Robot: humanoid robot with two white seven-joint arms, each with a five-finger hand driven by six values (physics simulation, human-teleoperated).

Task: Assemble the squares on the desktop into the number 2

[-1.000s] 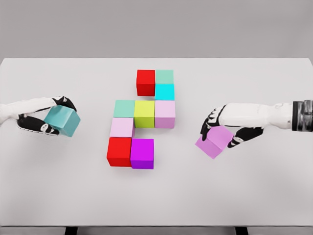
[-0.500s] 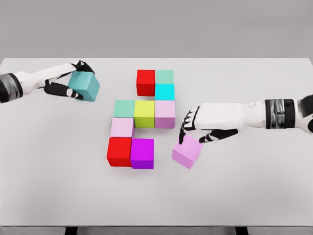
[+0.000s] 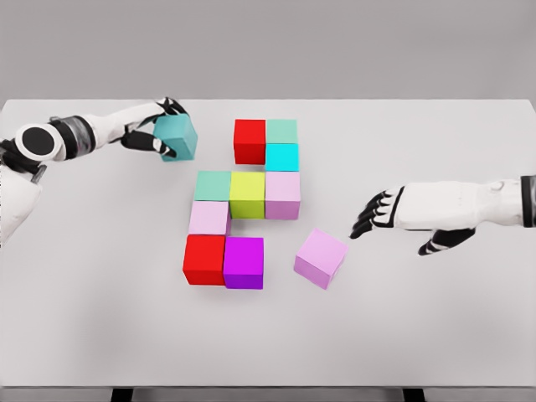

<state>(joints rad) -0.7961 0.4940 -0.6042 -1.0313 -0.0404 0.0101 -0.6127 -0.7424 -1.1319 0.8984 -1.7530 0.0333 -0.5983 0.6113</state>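
So, left hand: the white-and-black left hand point(image 3: 162, 127) has its fingers curled round a matte teal cube point(image 3: 177, 137), gripping it from the cube's left side; the cube is tilted and seems lifted off the surface.
Left arm: it enters from the left edge and stretches toward the upper middle of the white bench point(image 3: 435, 335), forearm nearly level.
Right hand: the right hand point(image 3: 381, 212) holds nothing; its dark fingers are spread and point left and slightly down, palm facing the bench.
Right arm: it reaches in level from the right edge, about mid-height.
Loose cube: a pale lilac cube point(image 3: 321, 258) sits on the bench, turned at an angle, down-left of the right hand and apart from it, just beside the block group's lower right end without touching.
Top row: a red cube point(image 3: 249, 141) with a mint green cube point(image 3: 282, 131) and a cyan cube point(image 3: 282, 157) to its right.
Middle row: a pale green cube point(image 3: 213, 185), a yellow-green cube point(image 3: 248, 194) and a light pink cube point(image 3: 282, 194).
Lower part: a second pale pink cube point(image 3: 208, 218), then a second red cube point(image 3: 204, 259) next to a magenta cube point(image 3: 244, 262).
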